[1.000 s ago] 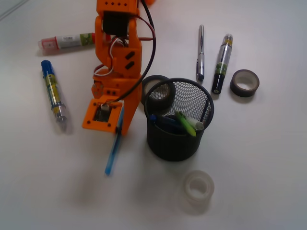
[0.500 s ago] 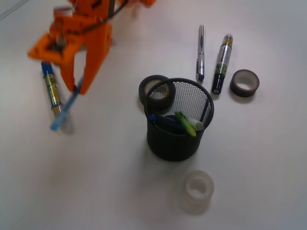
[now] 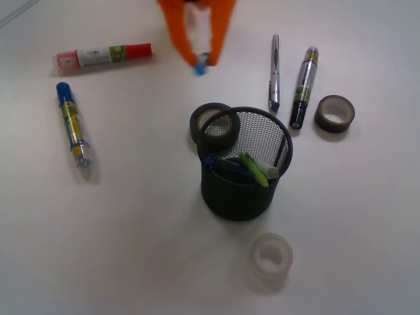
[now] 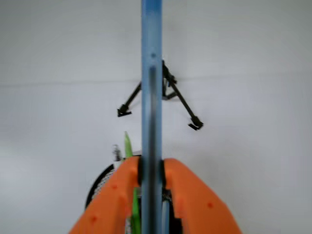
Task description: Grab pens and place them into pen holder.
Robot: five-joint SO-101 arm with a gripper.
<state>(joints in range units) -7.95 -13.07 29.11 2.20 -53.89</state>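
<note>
The orange two-fingered gripper is clamped tight on a translucent blue pen, up above and behind the black mesh pen holder, which holds a green pen and others. Around the holder sit a black tape roll, a clear tape roll, a silver pen and a blue-capped marker. In the front view the arm is cut off at the top edge and only the pen's blurred tip shows.

The pen holder is black wire mesh, with green and blue pens inside. Above it the orange hand grips a light blue pen. Left of the holder lie a blue-capped yellow marker and a red-and-white one (green on its label). The counter is white.
</note>
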